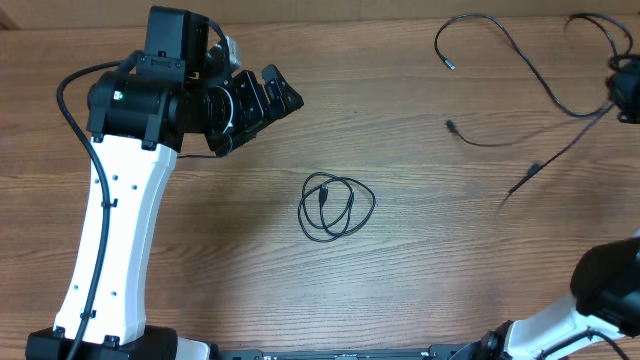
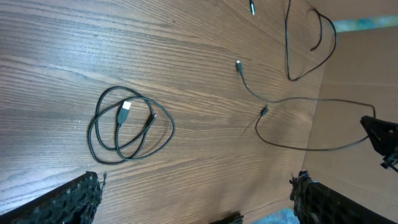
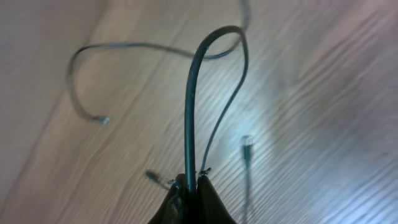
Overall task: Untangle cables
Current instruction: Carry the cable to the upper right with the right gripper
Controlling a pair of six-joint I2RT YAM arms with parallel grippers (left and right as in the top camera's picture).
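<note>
Wood-grain surface (image 1: pixel 230 280) carries the whole untangling job. White-and-black left arm (image 1: pixel 115 230) leans over the left side, its left end effector (image 1: pixel 268 100) released and spread wide, holding nothing. It hangs well apart from every cord, and its wrist view takes in both lots of cord, so it seems poised to choose one.

At the far right edge the right end effector (image 3: pixel 190 182) is clenched on one strand (image 3: pixel 189 106). This arches out of the jaws in a narrow loop, apparently lifted to come free of its neighbours. Other loose strands (image 2: pixel 288 43) sprawl across the far-right corner, crossing one another in places. They lie well apart from the coiled bundle (image 1: pixel 330 205), which rests flat at mid-surface. That bundle looks the likely next target for the idle arm. Its pale plug end (image 2: pixel 125 109) sits inside the coils, and a smaller plug (image 1: pixel 451 126) tips one loose strand.
</note>
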